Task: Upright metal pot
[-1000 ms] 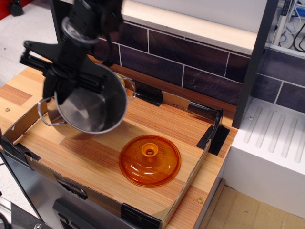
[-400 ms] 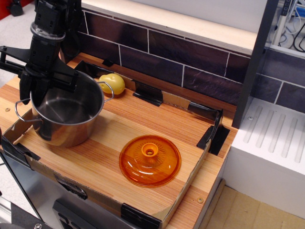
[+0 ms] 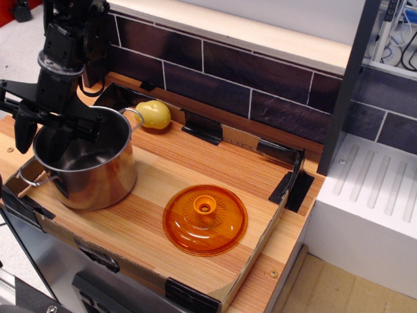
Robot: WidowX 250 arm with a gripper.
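My pincer hangs over the far rim of the metal pot, its black fingers spread wide. One finger reaches down outside the pot's left wall; the other dips toward the pot's mouth, and its tip is lost against the dark inside. I cannot tell whether either finger touches the rim, and nothing sits gripped between them.

The pot stands upright, mouth up, at the left end of the cardboard tray. One wire handle shows at the pot's near left, another at its far right. Right of the pot and apart from it lies the orange lid, knob up. Just behind the pot, against the tray's back wall, sits a yellow fruit, its left side hidden by the pot's handle. My arm is cut off by the top edge above the pot.
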